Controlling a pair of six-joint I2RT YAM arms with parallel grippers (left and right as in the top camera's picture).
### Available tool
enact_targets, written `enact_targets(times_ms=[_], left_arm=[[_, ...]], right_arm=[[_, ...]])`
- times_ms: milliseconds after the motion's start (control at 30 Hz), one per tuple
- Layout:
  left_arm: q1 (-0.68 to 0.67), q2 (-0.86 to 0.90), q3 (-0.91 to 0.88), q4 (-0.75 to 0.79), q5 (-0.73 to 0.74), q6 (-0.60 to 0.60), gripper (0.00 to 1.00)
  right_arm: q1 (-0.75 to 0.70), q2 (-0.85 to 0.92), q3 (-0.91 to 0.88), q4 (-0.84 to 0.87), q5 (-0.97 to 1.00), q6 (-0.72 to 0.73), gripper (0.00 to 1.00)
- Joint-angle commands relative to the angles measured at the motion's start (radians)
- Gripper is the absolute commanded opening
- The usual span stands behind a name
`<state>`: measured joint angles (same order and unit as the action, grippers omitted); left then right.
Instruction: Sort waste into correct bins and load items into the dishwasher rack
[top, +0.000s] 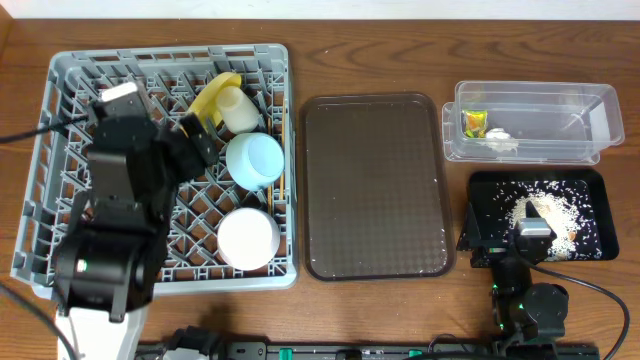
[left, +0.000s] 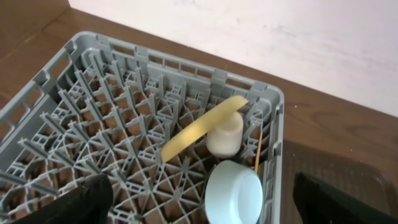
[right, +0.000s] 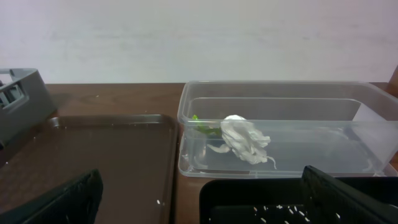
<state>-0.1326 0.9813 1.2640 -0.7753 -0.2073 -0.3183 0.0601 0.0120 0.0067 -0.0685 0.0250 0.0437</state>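
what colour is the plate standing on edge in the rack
Yellow. The plate shows best in the left wrist view, tilted on edge among the pegs of the grey rack.

Rack: grey pegged crate (top: 52, 120), yellow plate (top: 215, 92) tilted inside, beneath left pincer (left: 208, 202).
Waste: crumpled white tissue (right: 245, 138), clear tub (right: 348, 107), ahead of right pincer (right: 205, 199).

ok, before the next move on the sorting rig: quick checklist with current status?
1. Dishes in the rack: yellow plate, white cup, blue dish and white bowl are all inside. Ok.
2. Chopsticks loaded, by the rack's right wall: ok.
3. Wrapper and tissue in the clear tub: ok.
4. Rice scraps in the black tray: ok.
5. Brown tray free of leftovers: tiny specks show in the right wrist view. Cannot tell.
6. Left gripper and right gripper open, holding nothing: ok.
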Motion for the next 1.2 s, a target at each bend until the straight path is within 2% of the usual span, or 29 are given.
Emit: enact_targets(times_ms=[0,200,500,600,767,933,1167], left_arm=[[0.003,-0.105,-0.034,-0.023,0.009,-0.009,0.94],[0.003,-0.361,-0.173,-0.033,0.010,-0.009,0.94],[0.003,-0.779,-0.521,0.011,0.017,-0.010,0.94],[0.003,-0.864,-0.622,0.138,0.017,-0.010,0.94],[0.004,-0.972,-0.814,0.491,0.044,-0.009,0.94],[0.035,-0.979,-0.972,0.747,0.116,-0.009,0.94],[0.110,-0.979,-1.163,0.971,0.242,-0.009,0.94]], right_arm=[[-0.005,-0.006,-0.001,-0.005,-0.007,-0.011,0.99],[-0.005,-0.006,-0.001,-0.005,-0.007,-0.011,0.99],[-0.005,-0.006,-0.001,-0.005,-0.007,-0.011,0.99],[-0.005,-0.006,-0.001,-0.005,-0.007,-0.011,0.99],[-0.005,-0.006,-0.001,-0.005,-0.007,-0.011,0.99],[-0.005,-0.006,-0.001,-0.005,-0.007,-0.011,0.99],[-0.005,-0.006,-0.001,-0.005,-0.007,-0.011,0.99]])
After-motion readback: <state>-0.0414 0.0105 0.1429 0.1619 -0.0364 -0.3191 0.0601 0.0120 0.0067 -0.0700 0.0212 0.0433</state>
